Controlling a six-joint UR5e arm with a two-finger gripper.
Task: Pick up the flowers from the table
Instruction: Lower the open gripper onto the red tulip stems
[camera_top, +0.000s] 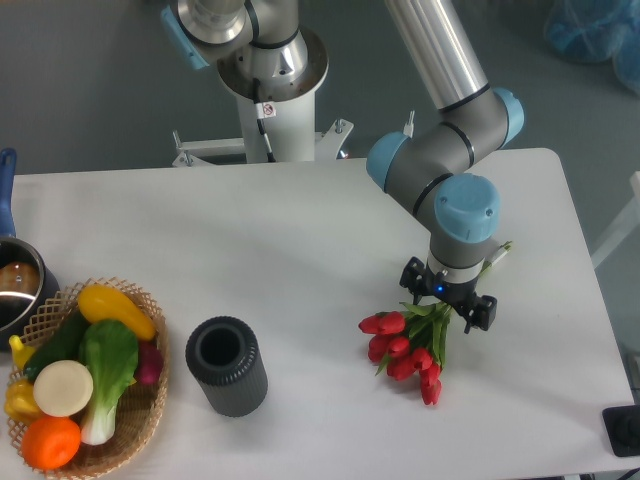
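Note:
The flowers (405, 350), a bunch of red tulip buds with green stems and leaves, lie on the white table (300, 230) right of centre. The buds point to the front left, and the stem ends (497, 253) reach out to the back right. My gripper (441, 303) points straight down over the stems and leaves, just behind the buds. Its fingers (478, 312) stand apart on either side of the stems, so it is open. Part of the stems is hidden under the wrist.
A black cylinder (227, 365) stands upright at the front, left of the flowers. A wicker basket (140, 400) of toy vegetables sits at the front left, with a pot (15, 290) behind it. The robot base (270, 90) is at the back edge.

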